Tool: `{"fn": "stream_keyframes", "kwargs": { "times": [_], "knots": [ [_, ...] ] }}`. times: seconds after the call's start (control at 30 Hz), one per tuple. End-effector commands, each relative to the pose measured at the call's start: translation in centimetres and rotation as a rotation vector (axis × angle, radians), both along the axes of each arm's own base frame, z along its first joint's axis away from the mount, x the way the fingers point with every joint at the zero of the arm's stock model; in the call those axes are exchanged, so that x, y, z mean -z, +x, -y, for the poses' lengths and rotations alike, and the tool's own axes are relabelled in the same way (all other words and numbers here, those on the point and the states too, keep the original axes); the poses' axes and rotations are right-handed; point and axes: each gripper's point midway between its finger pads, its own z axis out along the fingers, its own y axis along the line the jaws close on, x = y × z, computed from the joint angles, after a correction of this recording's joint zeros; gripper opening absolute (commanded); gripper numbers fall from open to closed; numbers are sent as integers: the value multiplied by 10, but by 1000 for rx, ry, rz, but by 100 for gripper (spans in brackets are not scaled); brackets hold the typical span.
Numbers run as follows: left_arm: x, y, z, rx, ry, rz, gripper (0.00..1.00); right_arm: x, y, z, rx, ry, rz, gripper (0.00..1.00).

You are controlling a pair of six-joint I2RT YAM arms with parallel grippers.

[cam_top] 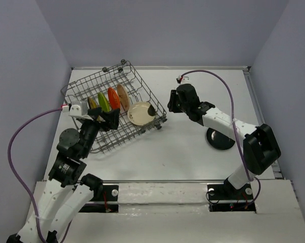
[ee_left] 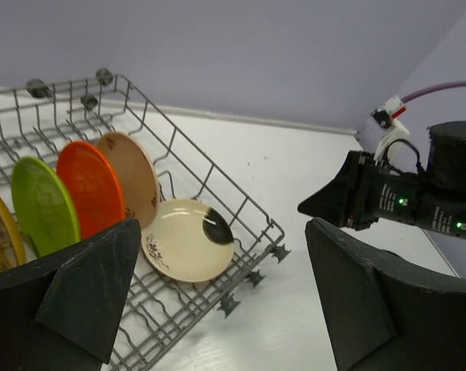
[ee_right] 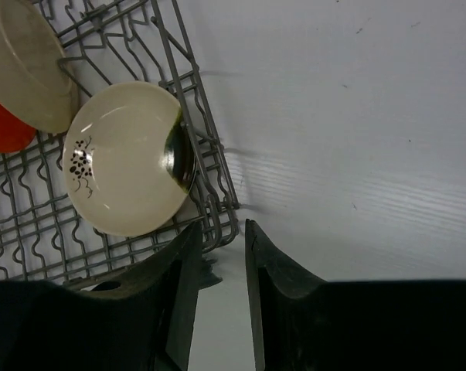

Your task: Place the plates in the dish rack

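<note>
**Two-arm workcell with five plates in the rack and one on the table**

Top view: the dish rack (cam_top: 123,76) sits turned at an angle at about 10 o'clock on the white table (cam_top: 182,157). Four plates stand on edge between its tines, in a row running from 9 o'clock towards 3 o'clock: the dark gold plate (cam_top: 93,104), the lime green plate (cam_top: 103,102), the orange plate (cam_top: 113,97) and a tan plate (cam_top: 123,96). A cream plate with a dark rim patch (cam_top: 140,113) lies tilted in the rack's 4 o'clock corner, face up, just beside the tan one. A small brown mark shows on its inner surface in the right wrist view. The glossy black plate (cam_top: 220,142) rests flat on the table at about 3 o'clock, well apart from the rack and partly covered by the right arm.

The left gripper (ee_left: 222,239) hangs over the middle of the rack. Its jaws are spread wide and nothing is between them. The right gripper (ee_right: 223,232) hovers above bare table just outside the rack's 4 o'clock corner. Its fingers (ee_right: 275,286) are drawn close together, leaving a narrow slit with nothing in it. Neither gripper touches a plate.
</note>
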Motion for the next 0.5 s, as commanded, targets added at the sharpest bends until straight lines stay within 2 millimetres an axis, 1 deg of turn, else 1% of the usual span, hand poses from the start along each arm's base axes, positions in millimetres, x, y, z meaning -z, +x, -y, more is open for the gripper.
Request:
{"fn": "stream_keyframes", "kwargs": {
  "times": [0.0, 0.03, 0.07, 0.1, 0.13, 0.17, 0.2, 0.27, 0.3, 0.33, 0.37, 0.4, 0.43, 0.47],
  "knots": [
    [4, 10, 27, 90, -104, -102, 99, -43, -2, -6, -35, 87, 110, 34],
    [11, 12, 37, 127, -133, -137, 99, -45, -4, -5, -35, 93, 118, 35],
    [17, 14, 41, 139, -142, -154, 99, -47, -10, -1, -34, 97, 126, 35],
    [27, 18, 51, 174, -155, -172, 99, -48, -13, 1, -35, 102, 129, 35],
    [32, 18, 59, 212, -179, -201, 99, -48, -16, 3, -37, 105, 128, 36],
    [42, 21, 65, 231, -182, -233, 99, -49, -19, 4, -42, 106, 131, 37],
    [59, 29, 73, 245, -179, -294, 99, -49, -26, 8, -45, 112, 131, 39],
    [84, 36, 81, 268, -196, -385, 99, -51, -33, 11, -49, 126, 136, 41],
    [101, 44, 85, 265, -193, -433, 99, -53, -39, 14, -52, 135, 146, 42],
    [108, 49, 84, 252, -199, -453, 98, -53, -42, 16, -51, 139, 151, 43],
    [114, 54, 82, 235, -203, -471, 93, -55, -45, 18, -54, 146, 157, 43],
    [124, 60, 83, 219, -214, -503, 85, -51, -49, 20, -57, 145, 154, 43],
    [127, 63, 83, 210, -228, -514, 66, -51, -51, 21, -59, 148, 154, 43],
    [130, 67, 82, 204, -244, -526, 57, -55, -56, 20, -76, 165, 158, 43]
  ]
}}
